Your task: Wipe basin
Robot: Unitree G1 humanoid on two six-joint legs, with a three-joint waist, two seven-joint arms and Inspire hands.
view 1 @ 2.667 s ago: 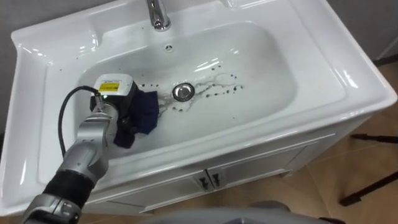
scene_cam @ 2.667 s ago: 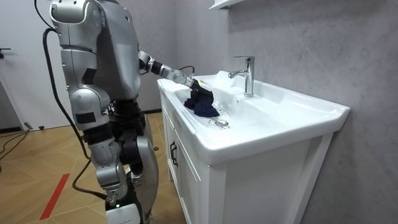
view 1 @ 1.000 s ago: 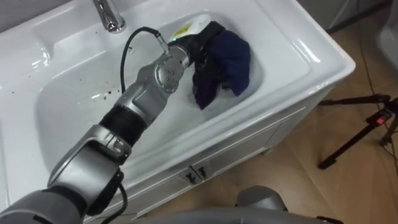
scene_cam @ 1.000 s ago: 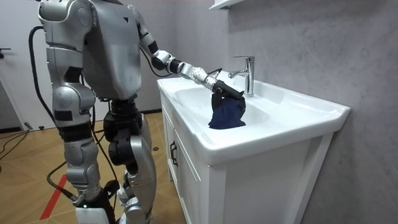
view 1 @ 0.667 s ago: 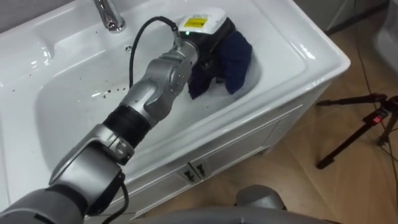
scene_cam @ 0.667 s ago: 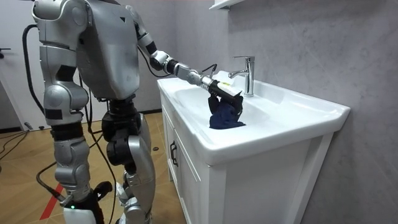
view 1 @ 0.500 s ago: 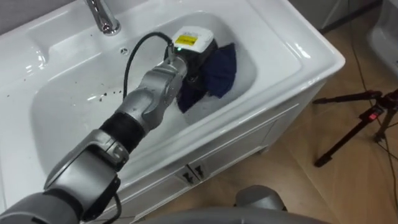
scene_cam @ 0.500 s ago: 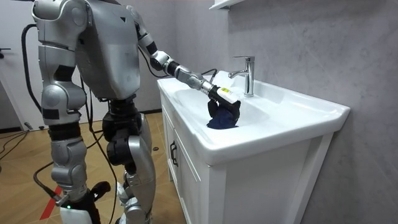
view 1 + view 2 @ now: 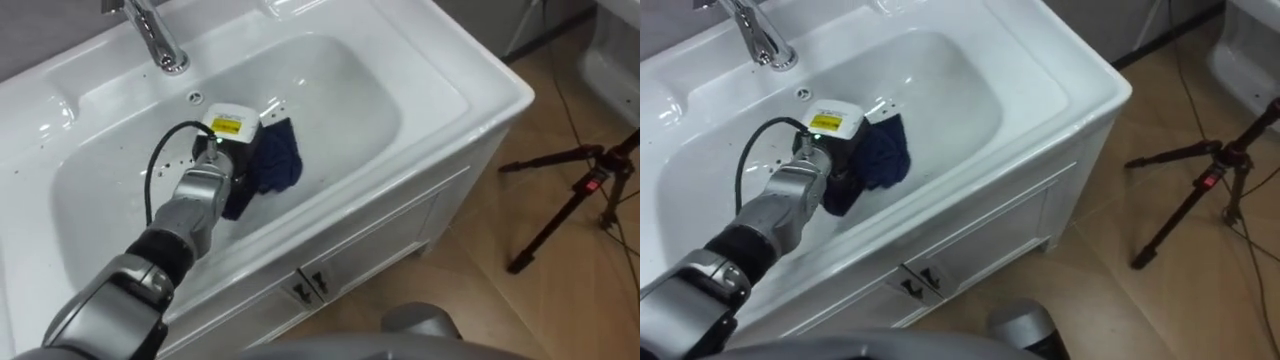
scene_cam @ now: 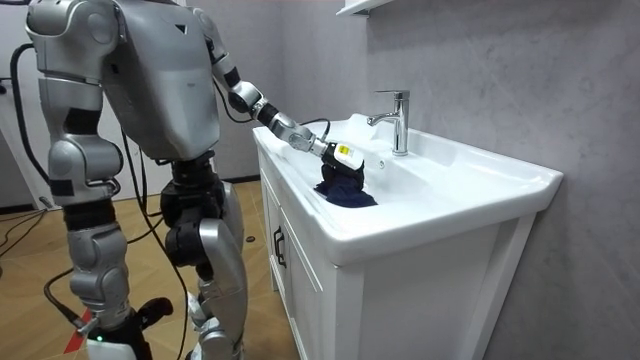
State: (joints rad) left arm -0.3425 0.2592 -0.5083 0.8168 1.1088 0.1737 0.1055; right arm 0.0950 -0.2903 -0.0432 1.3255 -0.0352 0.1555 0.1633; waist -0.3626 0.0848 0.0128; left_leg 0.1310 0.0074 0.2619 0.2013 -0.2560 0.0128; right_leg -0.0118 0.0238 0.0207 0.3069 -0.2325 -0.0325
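Note:
A white basin (image 9: 340, 95) is set in a cabinet in front of me. My left hand (image 9: 226, 148) reaches into its bowl from the lower left. It is shut on a crumpled dark blue cloth (image 9: 277, 160) that presses on the bowl's bottom near the middle. A white casing forms the back of the hand and hides most of the fingers. In the room view the same hand (image 10: 338, 155) holds the cloth (image 10: 345, 188) low in the bowl. My right hand (image 10: 92, 217) hangs by my hip.
A chrome tap (image 9: 152, 35) stands at the back rim, with the overflow hole (image 9: 196, 97) below it. Small dark specks (image 9: 172, 160) lie left of the hand. Cabinet doors (image 9: 312, 285) are under the basin. A black tripod (image 9: 570, 195) stands on the wooden floor at the right.
My left hand has dragged the cloth from the bowl's right end back to its middle. In the room view I have shifted away from the basin, toward that view's left.

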